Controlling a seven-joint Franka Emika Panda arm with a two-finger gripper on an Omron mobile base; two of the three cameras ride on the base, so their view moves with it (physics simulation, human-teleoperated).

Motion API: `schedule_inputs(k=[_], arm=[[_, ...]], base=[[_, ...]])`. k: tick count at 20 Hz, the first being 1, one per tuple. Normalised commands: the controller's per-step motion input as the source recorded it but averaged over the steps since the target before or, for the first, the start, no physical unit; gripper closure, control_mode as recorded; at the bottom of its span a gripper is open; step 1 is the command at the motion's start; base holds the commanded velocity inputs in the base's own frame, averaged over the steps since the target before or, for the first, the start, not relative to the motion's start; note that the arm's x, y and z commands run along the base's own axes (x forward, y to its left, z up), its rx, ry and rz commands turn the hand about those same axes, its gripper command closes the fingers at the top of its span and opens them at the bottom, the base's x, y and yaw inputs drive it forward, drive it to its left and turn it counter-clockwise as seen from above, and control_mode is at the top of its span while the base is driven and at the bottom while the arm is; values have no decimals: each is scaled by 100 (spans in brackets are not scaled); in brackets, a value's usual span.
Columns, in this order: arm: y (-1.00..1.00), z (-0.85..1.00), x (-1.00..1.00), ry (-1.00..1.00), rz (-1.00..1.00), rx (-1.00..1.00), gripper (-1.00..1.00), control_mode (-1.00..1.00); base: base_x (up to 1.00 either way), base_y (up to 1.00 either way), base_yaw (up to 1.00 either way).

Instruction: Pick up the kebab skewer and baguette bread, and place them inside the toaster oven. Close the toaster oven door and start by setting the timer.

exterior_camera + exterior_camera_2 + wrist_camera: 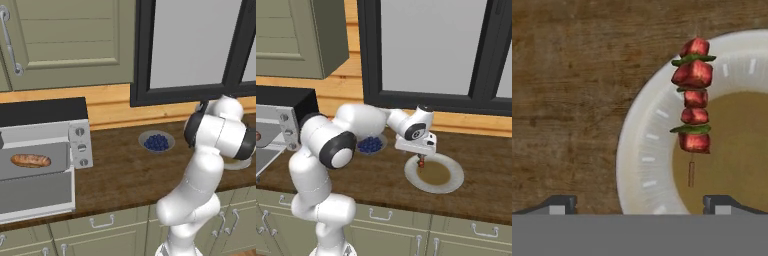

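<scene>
The kebab skewer (693, 110), red meat chunks with green slices on a thin stick, lies on a white plate (642, 150) with a brown centre. My gripper (639, 202) hovers just above it, open wide, its fingertips (559, 202) spread to either side with nothing between them. In the right base view the gripper (420, 156) hangs over the plate's (456, 177) left rim, with the skewer (421, 161) right beneath it. At the far left stands the toaster oven (75, 135); its door (35, 192) is folded down open. The baguette bread (31, 160) lies inside on the rack.
A bowl of blueberries (156, 142) sits on the wooden counter (120, 170) between oven and plate, and close to my forearm it is seen as the blueberries (370, 145). A dark-framed window and wooden backsplash run behind. Cabinet drawers line the counter's front edge.
</scene>
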Motion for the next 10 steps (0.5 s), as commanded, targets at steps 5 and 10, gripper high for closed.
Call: schedule_inputs(k=[5, 10], arm=[[-11, -24, 12, 7, 0, 0, -100, -100], [-13, -28, 10, 6, -1, -1, -100, -100]], base=[[0, 0, 0], [0, 0, 0]])
